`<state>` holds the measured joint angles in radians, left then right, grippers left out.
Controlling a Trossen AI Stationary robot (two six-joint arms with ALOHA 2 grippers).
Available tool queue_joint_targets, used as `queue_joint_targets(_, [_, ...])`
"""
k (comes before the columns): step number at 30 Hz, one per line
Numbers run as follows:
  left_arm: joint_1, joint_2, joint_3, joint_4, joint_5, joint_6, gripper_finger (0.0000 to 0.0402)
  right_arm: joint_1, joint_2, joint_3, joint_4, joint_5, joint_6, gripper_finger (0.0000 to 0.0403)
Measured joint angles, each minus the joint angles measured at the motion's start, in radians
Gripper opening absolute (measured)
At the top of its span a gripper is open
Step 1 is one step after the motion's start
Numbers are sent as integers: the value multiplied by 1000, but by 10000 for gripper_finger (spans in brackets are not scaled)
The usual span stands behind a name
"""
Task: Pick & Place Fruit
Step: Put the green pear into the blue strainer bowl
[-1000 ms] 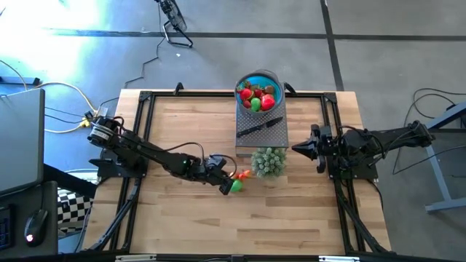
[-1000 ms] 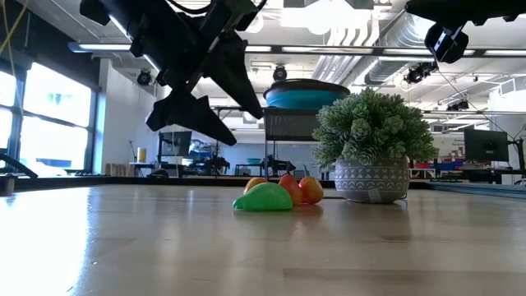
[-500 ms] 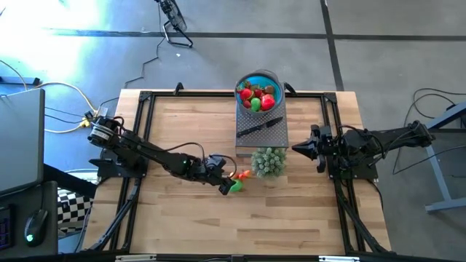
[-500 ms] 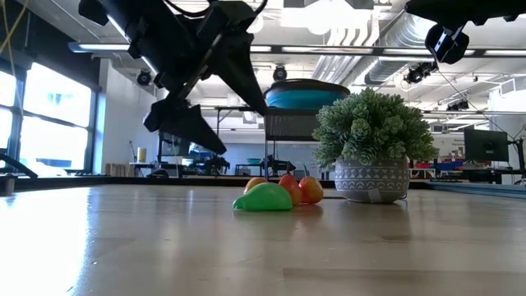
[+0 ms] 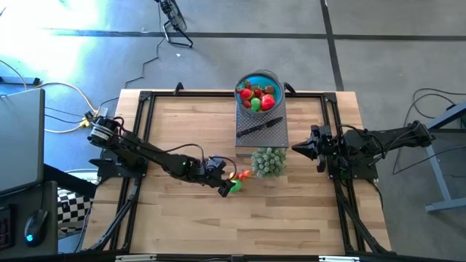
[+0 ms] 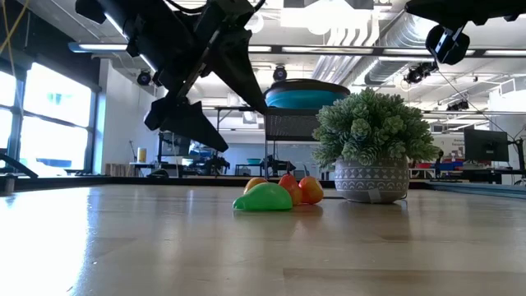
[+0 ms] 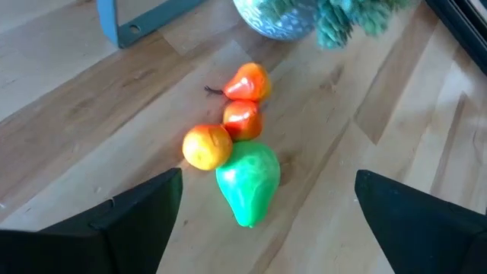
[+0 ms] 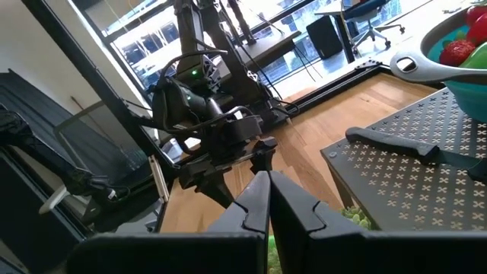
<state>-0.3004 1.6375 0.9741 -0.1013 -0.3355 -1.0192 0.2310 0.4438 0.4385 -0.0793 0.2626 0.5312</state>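
Left tool (image 5: 227, 183) now spread wider above green fruit (image 7: 248, 182), right tool (image 5: 297, 148) pressed together, unmoved

Plant pot (image 7: 275, 17) cut off

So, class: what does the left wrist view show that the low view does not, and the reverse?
Only the left wrist view shows all four loose fruits apart: a green pear, an orange and two red-orange fruits. Only the low view shows the blue bowl raised behind them and the left tool hanging open above. Both show the fruits on the table by the potted plant.
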Motion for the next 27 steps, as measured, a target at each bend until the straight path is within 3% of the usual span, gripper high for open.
queue_joint_targets(7, [-43, 0, 0, 2, -1, 49, 379, 0, 0, 0, 0, 0, -1, 3])
queue_joint_targets(13, [-82, 7, 0, 10, -78, 47, 379, 0, 0, 0, -1, 0, -4, 2])
queue_joint_targets(17, [-107, 49, 0, 63, -119, 48, 379, 0, 0, 0, -4, -2, -4, 2])
queue_joint_targets(27, [-113, 187, 1, 167, -102, 76, 379, 0, 0, 0, -35, -30, -4, 2])
